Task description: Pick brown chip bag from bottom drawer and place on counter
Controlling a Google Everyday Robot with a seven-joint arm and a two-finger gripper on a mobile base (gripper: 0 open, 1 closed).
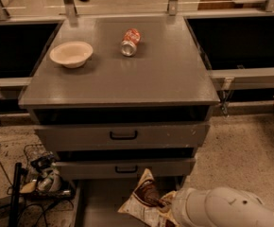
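The brown chip bag [145, 198] hangs tilted from my gripper, being lifted out of the pulled-out bottom drawer [101, 208], its tan point up against the drawer front above it. My gripper [164, 206] is at the bag's right side, raised above the drawer's floor, and is mostly hidden behind my white wrist [208, 208], which comes in from the bottom right. The counter [141, 79] above is a flat dark grey top.
A cream bowl [71, 54] and a red soda can [130, 41] lying on its side sit on the counter. Two upper drawers with black handles [123, 135] are closed. Cables, a wire basket [43, 173] and a black pole [14, 195] crowd the floor at the left.
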